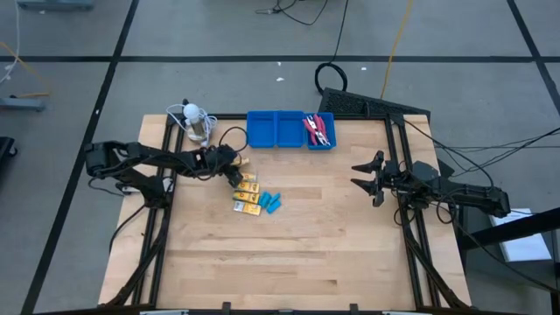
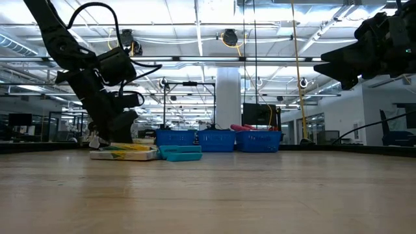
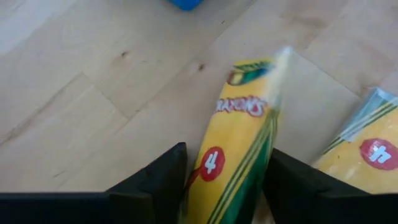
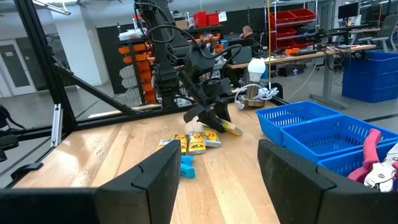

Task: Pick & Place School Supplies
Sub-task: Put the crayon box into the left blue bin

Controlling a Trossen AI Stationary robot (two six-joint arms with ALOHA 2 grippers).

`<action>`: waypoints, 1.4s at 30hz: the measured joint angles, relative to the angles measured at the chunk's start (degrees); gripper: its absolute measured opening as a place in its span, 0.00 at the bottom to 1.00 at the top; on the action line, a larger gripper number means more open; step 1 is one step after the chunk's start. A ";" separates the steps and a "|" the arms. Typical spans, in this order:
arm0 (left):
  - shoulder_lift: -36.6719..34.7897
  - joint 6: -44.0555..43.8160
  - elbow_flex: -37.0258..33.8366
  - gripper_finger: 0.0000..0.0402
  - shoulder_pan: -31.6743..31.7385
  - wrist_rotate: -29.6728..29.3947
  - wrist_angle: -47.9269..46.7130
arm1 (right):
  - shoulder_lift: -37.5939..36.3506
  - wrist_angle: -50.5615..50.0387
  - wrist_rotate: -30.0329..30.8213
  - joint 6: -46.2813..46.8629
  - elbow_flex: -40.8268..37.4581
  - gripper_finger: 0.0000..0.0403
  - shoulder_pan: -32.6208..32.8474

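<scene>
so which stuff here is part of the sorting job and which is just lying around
Part of the job:
- crayon packets, one between the left gripper fingers
- light-blue pieces
- red-handled pliers, already in the blue tray

Just lying about:
- white round object with cable
- right gripper, open, waiting at the table's right side

crayon packet point(image 3: 239, 155) blurred, lower end cut off

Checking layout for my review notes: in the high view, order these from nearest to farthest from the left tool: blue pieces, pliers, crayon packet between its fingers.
1. Crayon packet, at the left tool itself, between its fingers.
2. Blue pieces, on the table toward the centre.
3. Pliers, in the tray's compartment nearest the right arm.
</scene>
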 joint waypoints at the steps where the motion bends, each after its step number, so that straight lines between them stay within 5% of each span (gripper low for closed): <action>1: 0.00 -0.18 0.00 0.43 0.00 -0.17 0.08 | 0.02 -0.02 0.00 0.00 0.00 0.51 0.00; 12: -1.83 -2.06 2.02 0.20 -0.12 2.98 -2.58 | 0.02 -0.02 0.00 0.00 0.00 0.51 0.00; 26: -9.57 -2.07 11.47 0.17 -0.87 4.13 -8.59 | 0.01 0.00 0.00 0.00 0.00 0.51 -0.01; 42: -5.19 -7.06 12.79 0.17 6.81 -4.96 15.43 | 0.02 -0.02 0.00 0.00 0.00 0.51 -0.02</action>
